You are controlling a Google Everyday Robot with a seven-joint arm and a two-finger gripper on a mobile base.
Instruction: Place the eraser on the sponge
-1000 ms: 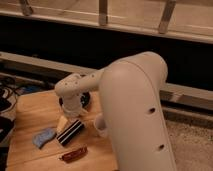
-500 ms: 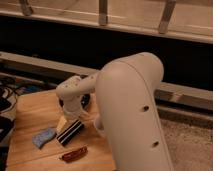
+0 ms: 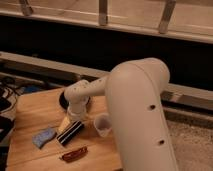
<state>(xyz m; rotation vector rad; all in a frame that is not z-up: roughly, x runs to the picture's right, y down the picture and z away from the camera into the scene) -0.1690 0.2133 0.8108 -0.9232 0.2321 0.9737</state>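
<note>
The eraser (image 3: 70,132), a black block with white stripes, lies slanted on the wooden table (image 3: 35,112). Just left of it, a small gap apart, is the light blue sponge (image 3: 44,136). My gripper (image 3: 68,123) reaches down from the white wrist (image 3: 77,100) and is right at the eraser's upper end. The large white arm hides the right part of the table.
A translucent cup (image 3: 102,124) stands right of the eraser. A reddish-brown slim tool (image 3: 74,154) lies near the table's front edge. A dark round object (image 3: 64,100) sits behind the wrist. Cables (image 3: 6,95) hang off the table's left side.
The arm's big upper link has swung a little right and nearer. The eraser, sponge and tool have stayed where they were.
</note>
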